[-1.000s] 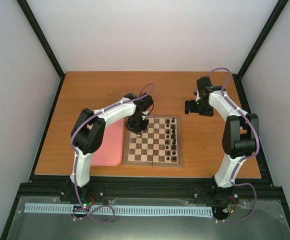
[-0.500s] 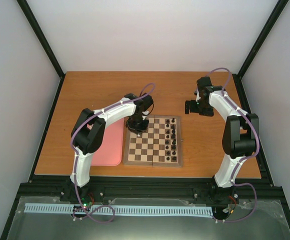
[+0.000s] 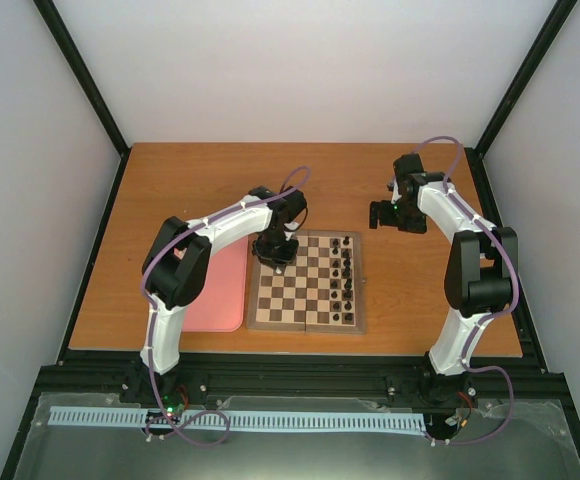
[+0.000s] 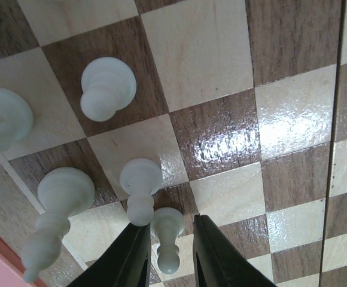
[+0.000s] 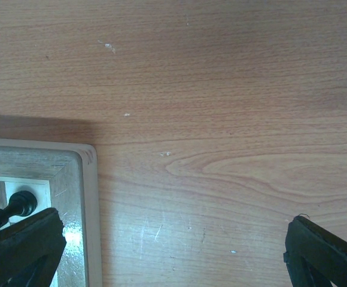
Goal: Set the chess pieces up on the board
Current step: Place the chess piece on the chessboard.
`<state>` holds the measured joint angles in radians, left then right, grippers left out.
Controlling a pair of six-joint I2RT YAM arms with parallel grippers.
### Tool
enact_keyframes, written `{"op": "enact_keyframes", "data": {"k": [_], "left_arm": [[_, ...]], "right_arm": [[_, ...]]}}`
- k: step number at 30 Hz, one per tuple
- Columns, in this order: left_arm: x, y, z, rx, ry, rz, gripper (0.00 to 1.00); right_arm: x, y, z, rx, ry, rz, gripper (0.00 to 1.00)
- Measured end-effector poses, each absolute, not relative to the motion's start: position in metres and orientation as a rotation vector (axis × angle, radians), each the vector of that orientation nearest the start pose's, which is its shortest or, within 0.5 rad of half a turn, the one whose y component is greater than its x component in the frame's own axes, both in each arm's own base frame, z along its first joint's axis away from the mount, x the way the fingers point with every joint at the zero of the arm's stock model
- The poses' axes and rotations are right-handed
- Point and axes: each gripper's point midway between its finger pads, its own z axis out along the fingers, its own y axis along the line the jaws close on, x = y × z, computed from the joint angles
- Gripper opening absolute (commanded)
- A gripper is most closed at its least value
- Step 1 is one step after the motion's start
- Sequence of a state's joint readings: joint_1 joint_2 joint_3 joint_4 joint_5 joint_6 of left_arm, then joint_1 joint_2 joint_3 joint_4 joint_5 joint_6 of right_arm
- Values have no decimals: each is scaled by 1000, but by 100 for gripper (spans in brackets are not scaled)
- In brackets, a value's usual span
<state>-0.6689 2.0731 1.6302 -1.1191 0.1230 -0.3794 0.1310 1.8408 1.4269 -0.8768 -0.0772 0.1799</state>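
A small white pawn (image 4: 167,242) stands upright on a square of the board (image 4: 209,42), near the far corner beside the pink tray (image 3: 220,290), and the other white chess pieces (image 4: 107,86) stand close by on the neighbouring squares. The left gripper (image 4: 170,224) is low over this pawn with its fingers (image 4: 131,260) only a little apart, one on each side, and a thin gap shows at the right finger. The right gripper (image 5: 172,220) hangs over the bare wooden table (image 5: 221,89) just past the board's far right corner, fingers spread wide and holding nothing, with the black pieces (image 3: 346,275) in rows along that side of the board.
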Motion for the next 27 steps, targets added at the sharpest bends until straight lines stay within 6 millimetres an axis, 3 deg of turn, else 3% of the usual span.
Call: {"op": "enact_keyframes", "data": {"k": [14, 24, 27], "left_arm": [[297, -259, 51, 464, 3156, -158, 23], [294, -249, 76, 460, 3109, -134, 29], [294, -246, 84, 457, 3095, -126, 36]], "right_arm": [[401, 68, 87, 53, 2872, 187, 100], [401, 69, 87, 52, 2872, 196, 100], [401, 69, 87, 52, 2872, 198, 100]]}}
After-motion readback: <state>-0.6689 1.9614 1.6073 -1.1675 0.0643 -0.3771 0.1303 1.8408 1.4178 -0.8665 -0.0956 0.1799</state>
